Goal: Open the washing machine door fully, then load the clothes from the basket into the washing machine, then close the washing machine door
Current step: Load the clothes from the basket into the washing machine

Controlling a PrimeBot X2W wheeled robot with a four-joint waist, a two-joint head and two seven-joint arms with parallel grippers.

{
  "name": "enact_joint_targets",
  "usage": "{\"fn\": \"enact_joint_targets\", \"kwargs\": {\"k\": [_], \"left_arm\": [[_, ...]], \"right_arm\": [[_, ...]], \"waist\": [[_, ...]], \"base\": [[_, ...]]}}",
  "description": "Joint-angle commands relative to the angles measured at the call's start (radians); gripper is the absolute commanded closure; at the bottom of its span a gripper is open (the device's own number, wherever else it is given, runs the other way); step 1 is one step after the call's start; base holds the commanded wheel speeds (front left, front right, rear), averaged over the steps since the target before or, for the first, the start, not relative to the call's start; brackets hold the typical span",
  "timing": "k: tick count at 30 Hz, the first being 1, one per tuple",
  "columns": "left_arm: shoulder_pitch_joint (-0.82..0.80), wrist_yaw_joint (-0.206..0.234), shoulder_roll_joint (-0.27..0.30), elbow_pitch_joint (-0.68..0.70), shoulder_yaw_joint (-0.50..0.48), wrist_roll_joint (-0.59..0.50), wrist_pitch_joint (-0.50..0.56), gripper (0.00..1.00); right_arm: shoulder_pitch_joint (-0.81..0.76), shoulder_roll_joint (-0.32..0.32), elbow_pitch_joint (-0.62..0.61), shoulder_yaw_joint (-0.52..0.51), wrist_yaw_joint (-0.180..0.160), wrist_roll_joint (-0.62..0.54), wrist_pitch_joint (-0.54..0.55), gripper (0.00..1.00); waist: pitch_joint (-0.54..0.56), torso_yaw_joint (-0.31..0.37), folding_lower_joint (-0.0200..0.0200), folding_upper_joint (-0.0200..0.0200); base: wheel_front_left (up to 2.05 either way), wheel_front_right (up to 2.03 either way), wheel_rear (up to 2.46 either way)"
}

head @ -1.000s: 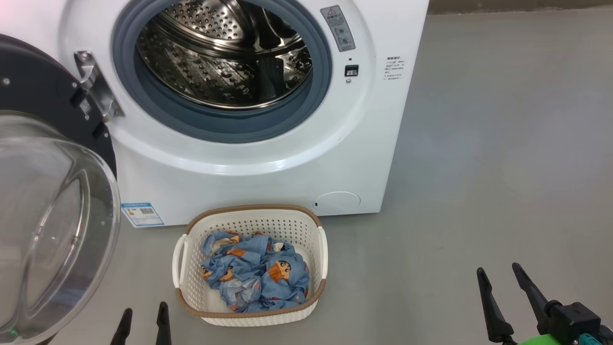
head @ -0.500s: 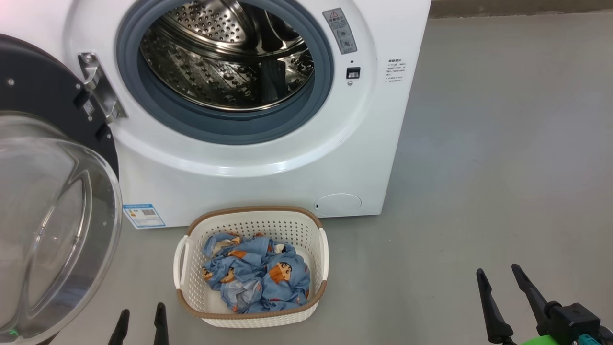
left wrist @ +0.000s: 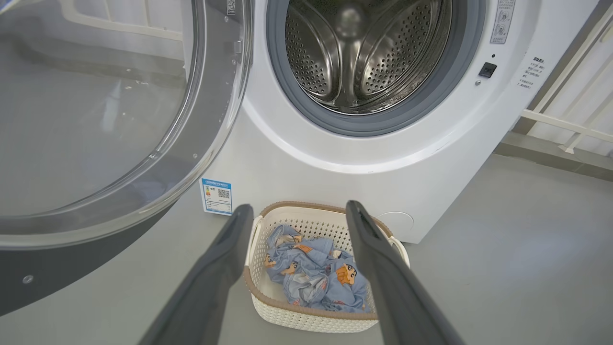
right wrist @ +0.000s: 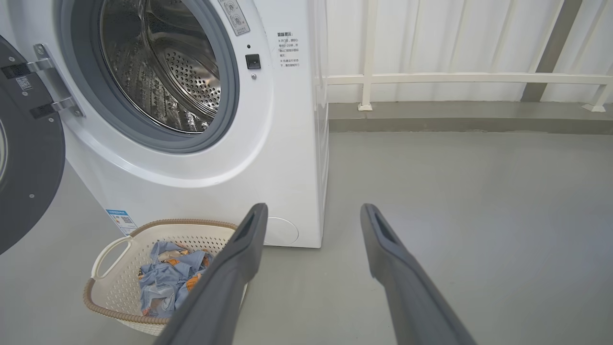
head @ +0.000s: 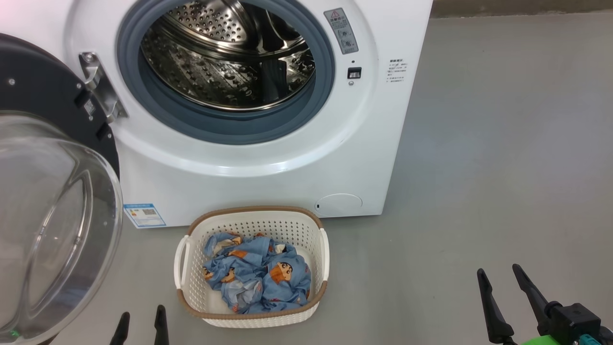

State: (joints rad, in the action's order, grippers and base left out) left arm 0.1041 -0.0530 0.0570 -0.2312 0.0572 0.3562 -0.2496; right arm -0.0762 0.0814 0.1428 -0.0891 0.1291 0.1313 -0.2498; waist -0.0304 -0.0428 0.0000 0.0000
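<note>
- Jaws of the left gripper (head: 142, 322) stand spread wide with nothing between them. It sits low at the left, near the basket's front left corner but apart from it, and its wrist view looks between its fingers towards the basket.
- The washing machine door (head: 52, 215) is swung far out to the left on its metal hinge (head: 98, 86), with the glass bowl bulging towards the robot. I judge the first step done, or close to it.
- The washing machine (head: 268, 158) faces the robot with its round mouth uncovered. What shows of the steel drum (head: 225, 62) looks bare, so loading has not begun.
- The basket (head: 254, 209) stands on the floor (head: 479, 167) just in front of the machine, below the drum mouth, with its open top up. Its long axis seems to run left to right along the machine's front, a handle at each end.
- The clothes (head: 258, 278) lie crumpled in the basket, heaped towards its front right, with no clear long axis. All are left to load, and the door is left to close.
- The right gripper (head: 500, 287) is at the lower right, well apart from the basket, its jaws equally wide and holding nothing, fingers pointing over bare floor.
</note>
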Motion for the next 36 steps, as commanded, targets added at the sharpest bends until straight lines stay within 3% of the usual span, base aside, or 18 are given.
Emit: {"fn": "enact_joint_targets", "kwargs": {"k": [1,17,36], "left_arm": [[-0.013,0.004,0.002,0.015,-0.035,0.003,-0.012,0.00],[-0.015,-0.004,0.002,0.028,-0.028,-0.034,-0.012,0.00],[-0.013,-0.016,-0.004,0.037,-0.019,-0.023,-0.012,0.00]], "right_arm": [[0.019,0.015,-0.020,0.017,0.002,-0.003,-0.012,0.00],[0.018,0.012,-0.019,0.013,0.002,-0.001,-0.012,0.00],[0.031,0.009,-0.021,0.015,0.002,-0.004,-0.012,0.00]], "waist": [[0.000,-0.001,0.0000,0.0000],[-0.006,-0.012,0.0000,0.0000],[-0.027,-0.018,0.0000,0.0000]], "base": [[0.65,-0.77,0.12],[1.34,-1.41,0.07],[0.11,-0.11,0.00]]}}
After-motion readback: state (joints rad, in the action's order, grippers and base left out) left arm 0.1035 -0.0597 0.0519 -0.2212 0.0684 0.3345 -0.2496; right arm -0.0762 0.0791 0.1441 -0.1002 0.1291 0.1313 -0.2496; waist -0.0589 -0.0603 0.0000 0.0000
